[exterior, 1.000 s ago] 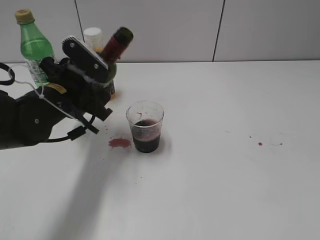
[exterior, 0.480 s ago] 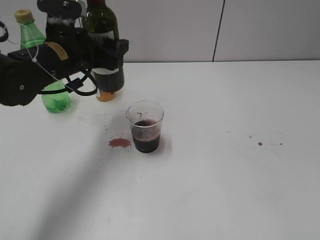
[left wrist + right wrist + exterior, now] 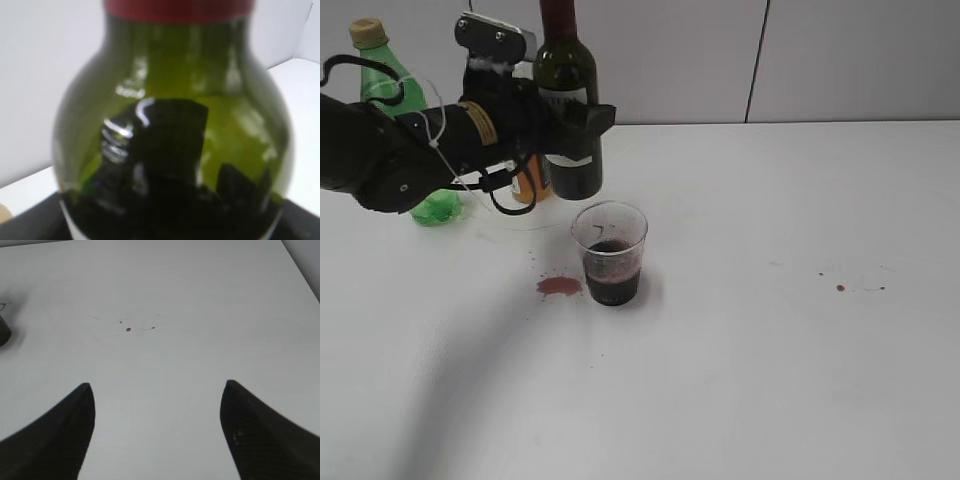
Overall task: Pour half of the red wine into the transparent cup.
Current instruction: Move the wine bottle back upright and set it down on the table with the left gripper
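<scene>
A dark-green wine bottle (image 3: 566, 66) with a red neck foil stands upright in the air, just behind and above the transparent cup (image 3: 610, 232). My left gripper (image 3: 582, 126) is shut on the bottle's lower body from the left. The left wrist view is filled by the bottle's shoulder (image 3: 170, 85), green glass above and near-black red wine low inside. On the table, the cup holds dark red wine (image 3: 612, 280) in its lower part. My right gripper (image 3: 158, 385) is open over bare table and is out of the exterior view.
A green soda bottle (image 3: 376, 62) and an orange juice bottle (image 3: 531, 186) stand at the back left, partly behind my left arm. A small wine puddle (image 3: 559, 286) lies left of the cup. Red drops (image 3: 840, 288) mark the table at right.
The wine bottle has gone from tilted to upright and moved right with my left gripper, ending close behind the cup. The wine level in the cup looks the same.
</scene>
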Robot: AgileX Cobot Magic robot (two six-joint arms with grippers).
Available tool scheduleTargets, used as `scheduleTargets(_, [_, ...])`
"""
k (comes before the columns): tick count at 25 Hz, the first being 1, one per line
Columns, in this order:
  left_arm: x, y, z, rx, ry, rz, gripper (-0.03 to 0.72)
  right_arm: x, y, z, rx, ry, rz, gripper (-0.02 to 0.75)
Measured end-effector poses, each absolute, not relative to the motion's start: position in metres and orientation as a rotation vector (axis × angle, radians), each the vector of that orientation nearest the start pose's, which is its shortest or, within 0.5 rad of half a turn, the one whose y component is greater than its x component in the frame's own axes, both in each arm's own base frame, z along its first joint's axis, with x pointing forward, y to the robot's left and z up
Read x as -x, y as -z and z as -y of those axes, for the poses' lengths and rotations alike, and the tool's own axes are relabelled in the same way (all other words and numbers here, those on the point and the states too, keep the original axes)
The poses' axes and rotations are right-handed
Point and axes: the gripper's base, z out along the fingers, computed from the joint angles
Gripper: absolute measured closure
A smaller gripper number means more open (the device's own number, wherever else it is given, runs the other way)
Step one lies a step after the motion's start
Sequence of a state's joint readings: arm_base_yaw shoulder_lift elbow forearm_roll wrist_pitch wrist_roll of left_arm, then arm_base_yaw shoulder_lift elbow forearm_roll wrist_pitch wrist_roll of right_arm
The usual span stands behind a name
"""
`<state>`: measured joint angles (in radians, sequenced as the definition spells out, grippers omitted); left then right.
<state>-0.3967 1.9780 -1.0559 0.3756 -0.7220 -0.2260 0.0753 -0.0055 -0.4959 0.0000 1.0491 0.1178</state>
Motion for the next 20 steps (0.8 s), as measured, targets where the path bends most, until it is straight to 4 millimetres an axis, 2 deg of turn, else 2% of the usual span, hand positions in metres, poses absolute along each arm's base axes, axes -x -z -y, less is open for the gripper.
scheduleTargets(8, [-0.39, -0.152, 0.178, -0.569, 0.474, -1.65, 0.154, 0.005, -0.277, 0.0, -0.042, -0.121, -2.033, 0.148])
scheduleTargets(14, [-0.392, -0.138, 0.181, -0.592, 0.496, -1.638, 0.154, 0.005, -0.277, 0.0, -0.042, -0.121, -2.033, 0.148])
scheduleTargets(20, [-0.398, -0.124, 0.174, -0.573, 0.492, -1.644, 0.154, 0.005, -0.277, 0.0, -0.042, -0.121, -2.033, 0.148])
